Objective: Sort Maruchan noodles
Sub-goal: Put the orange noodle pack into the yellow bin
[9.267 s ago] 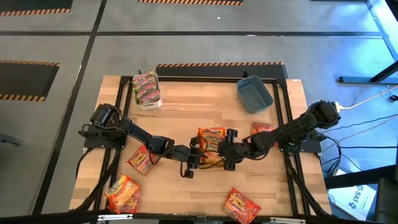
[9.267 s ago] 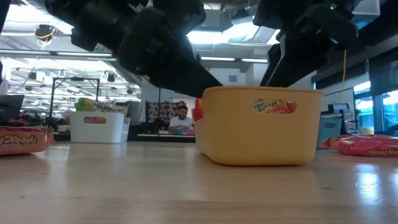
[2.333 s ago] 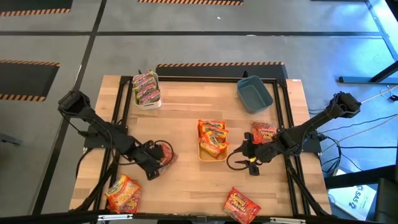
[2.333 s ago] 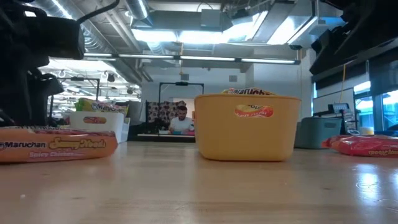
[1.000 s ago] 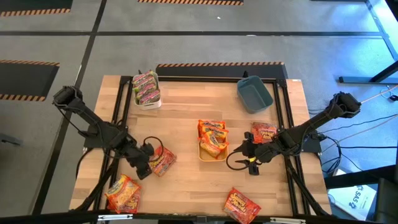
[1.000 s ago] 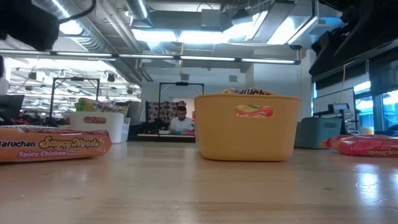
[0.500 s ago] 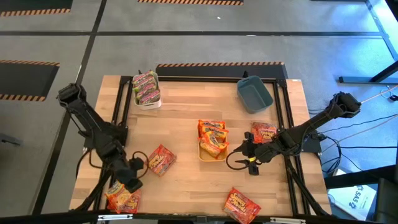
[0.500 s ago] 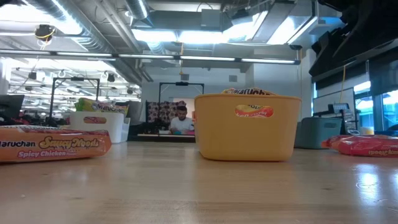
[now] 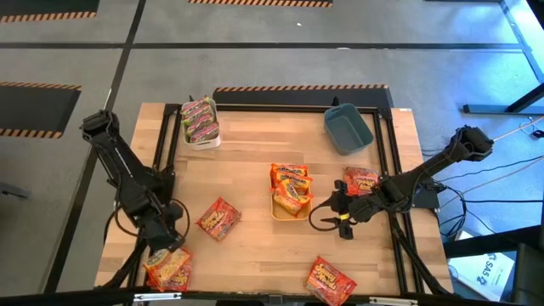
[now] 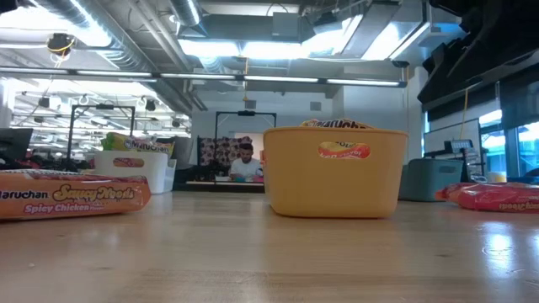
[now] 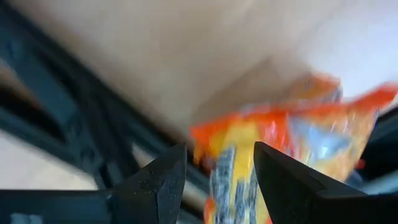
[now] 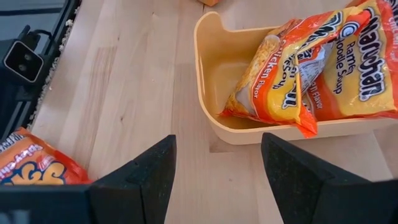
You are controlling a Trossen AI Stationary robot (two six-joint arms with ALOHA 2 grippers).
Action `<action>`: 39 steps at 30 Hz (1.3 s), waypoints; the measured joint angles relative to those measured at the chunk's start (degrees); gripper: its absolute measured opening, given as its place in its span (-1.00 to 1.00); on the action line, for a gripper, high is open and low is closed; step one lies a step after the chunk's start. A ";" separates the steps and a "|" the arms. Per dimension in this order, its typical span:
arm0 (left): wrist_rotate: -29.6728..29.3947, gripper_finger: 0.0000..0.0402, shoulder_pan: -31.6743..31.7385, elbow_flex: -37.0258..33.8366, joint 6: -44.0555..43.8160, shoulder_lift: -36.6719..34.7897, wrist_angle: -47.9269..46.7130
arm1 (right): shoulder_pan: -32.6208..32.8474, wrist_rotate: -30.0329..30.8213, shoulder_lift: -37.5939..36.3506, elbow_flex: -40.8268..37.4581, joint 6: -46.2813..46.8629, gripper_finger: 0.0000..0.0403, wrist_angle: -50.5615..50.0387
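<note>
**Noodle packets partly sorted, both grippers empty**

From the high view, the wooden surface (image 9: 255, 153) is seen with a white bin (image 9: 202, 136) at the far left holding green-pink packets (image 9: 200, 119), a blue bin (image 9: 348, 129) at the far right, and a yellow bin (image 9: 289, 210) in the middle holding orange-yellow packets (image 9: 290, 184). The left gripper (image 9: 163, 246) is held over the near left corner, just above an orange-yellow packet (image 9: 167, 268). A red packet (image 9: 218, 219) is seen lying loose beside it. The right gripper (image 9: 327, 216) is held just right of the yellow bin, near a red packet (image 9: 360, 181). Another packet (image 9: 330, 281) is seen at the near edge.

In the low view, the yellow bin (image 10: 335, 181) is seen in the centre, with a spicy chicken packet (image 10: 72, 198) flat at the left.

In the left wrist view, the fingers (image 11: 158, 180) are spread, released, with an orange-yellow packet (image 11: 280, 149) beyond them.

In the right wrist view, the fingers (image 12: 146, 171) are spread apart and empty, facing the yellow bin (image 12: 211, 87) and its packets (image 12: 311, 62).
</note>
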 joint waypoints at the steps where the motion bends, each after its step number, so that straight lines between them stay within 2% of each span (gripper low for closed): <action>1: -2.18 -0.10 -0.18 0.00 0.01 0.14 0.00 | 0.00 -0.05 0.00 0.00 0.31 0.09 0.00; 5: -5.52 -0.10 -0.96 0.02 1.63 0.52 2.60 | 0.00 -0.38 0.00 0.00 1.32 0.09 -0.02; 10: -5.27 -0.10 -2.85 0.02 1.04 0.79 6.12 | 0.00 -0.37 0.00 0.00 0.91 0.09 -0.05; 17: -5.28 -0.12 -6.51 -1.10 -4.05 2.34 7.16 | 0.00 0.00 0.01 0.00 0.61 0.09 -0.04; 22: -5.48 -0.33 -7.43 -3.95 -3.09 4.85 14.24 | 0.00 0.02 0.00 0.00 1.33 0.09 -0.06; 25: -5.53 -0.53 -7.44 -5.25 -0.73 5.03 16.88 | 0.00 0.07 0.00 0.00 1.33 0.09 -0.07; 30: -5.79 -0.92 -6.30 -5.79 3.60 5.07 16.06 | -0.02 0.09 0.00 0.00 1.31 0.09 -0.08; 39: -11.19 -1.00 -4.10 -5.79 11.17 5.07 16.06 | -0.02 1.03 0.00 0.00 1.31 0.09 -0.09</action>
